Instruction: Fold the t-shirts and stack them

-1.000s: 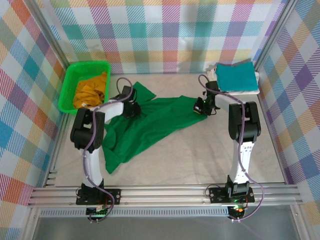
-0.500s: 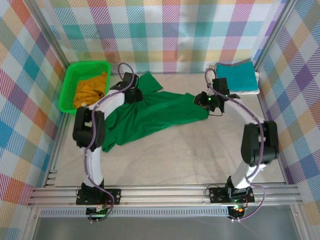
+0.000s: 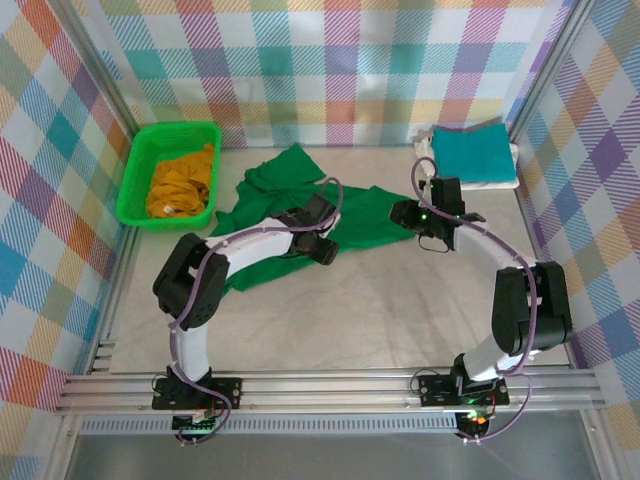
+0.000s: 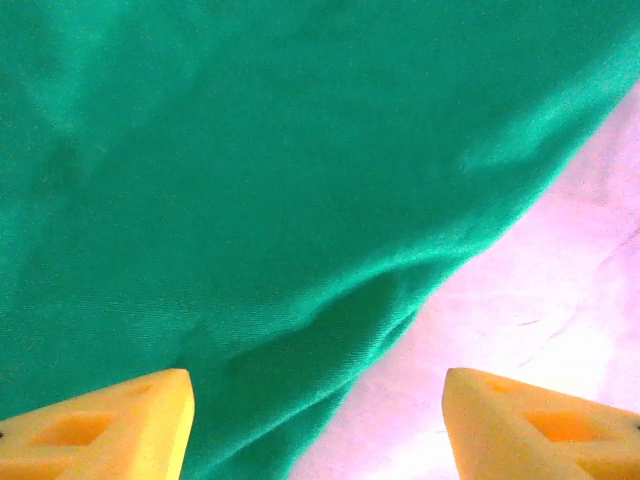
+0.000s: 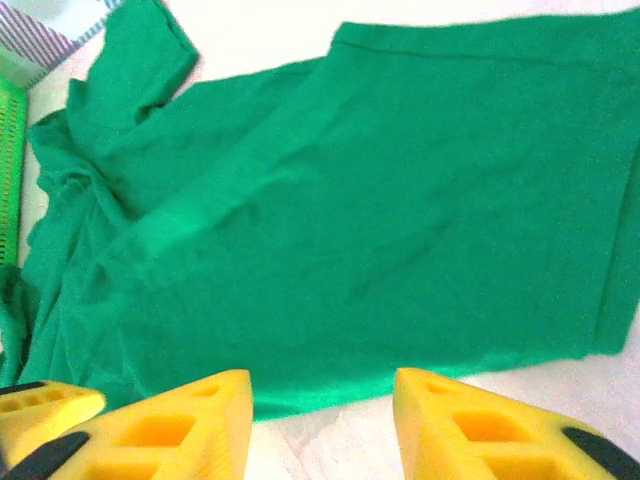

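Though mostly flat | dark green t-shirt [image 3: 270,185] | rumpled toward basket [image 3: 130,185]

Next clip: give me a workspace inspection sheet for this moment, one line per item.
Surface: beige table, mostly bare near the arms.
Job's things: dark green t-shirt spread unfolded mid-table; mustard yellow t-shirt crumpled in bright green basket; teal t-shirt folded atop white t-shirt, far right.
Clutter: nothing seen beyond the basket.
Grippers: left gripper over the green shirt's near edge, jaws open; right gripper above its right end, jaws open, empty.
Cables: purple cables looping along both arms.
Surroundings: plaid curtains, aluminium frame.
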Controlling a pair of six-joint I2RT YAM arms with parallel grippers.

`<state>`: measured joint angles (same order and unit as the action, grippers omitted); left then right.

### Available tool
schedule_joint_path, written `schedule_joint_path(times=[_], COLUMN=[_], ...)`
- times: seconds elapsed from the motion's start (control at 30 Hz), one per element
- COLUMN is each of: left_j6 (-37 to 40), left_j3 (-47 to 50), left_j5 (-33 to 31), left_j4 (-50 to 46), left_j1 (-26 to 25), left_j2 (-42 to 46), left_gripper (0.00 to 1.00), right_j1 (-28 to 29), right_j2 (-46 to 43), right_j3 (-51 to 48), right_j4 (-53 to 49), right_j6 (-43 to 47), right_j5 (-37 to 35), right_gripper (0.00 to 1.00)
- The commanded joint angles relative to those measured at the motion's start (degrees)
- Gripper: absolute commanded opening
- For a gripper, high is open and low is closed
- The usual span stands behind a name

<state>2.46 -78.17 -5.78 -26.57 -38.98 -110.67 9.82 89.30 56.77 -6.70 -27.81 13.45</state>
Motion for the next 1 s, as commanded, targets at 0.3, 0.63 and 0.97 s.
schedule_joint_path(times=[0.3,0.63,0.97], left_j6=[6.5,4.0,2.0], left_j3=[-9.8,-14.6,-31.2], left_j5=[-7.1,-6.8,16.0], left_j4=[-5.1,-8.3,-32.9], left_j1=[-0.1,1.0,2.1], left_j2=[-11.2,-10.1,-3.0], left_gripper=[0.61,0.0,0.0], right_j1=[0.0,-0.2,-0.2], right_j2=[-4.5,-6.4,-8.5], right_j3=[-1.2,-1.9,-2.3], right_j4=[2.3,0.6,-7.2], right_j6=[1.5,2.0,2.6], right_j5=[-0.7,-2.3,0.6], right_gripper=[0.48,0.51,0.51])
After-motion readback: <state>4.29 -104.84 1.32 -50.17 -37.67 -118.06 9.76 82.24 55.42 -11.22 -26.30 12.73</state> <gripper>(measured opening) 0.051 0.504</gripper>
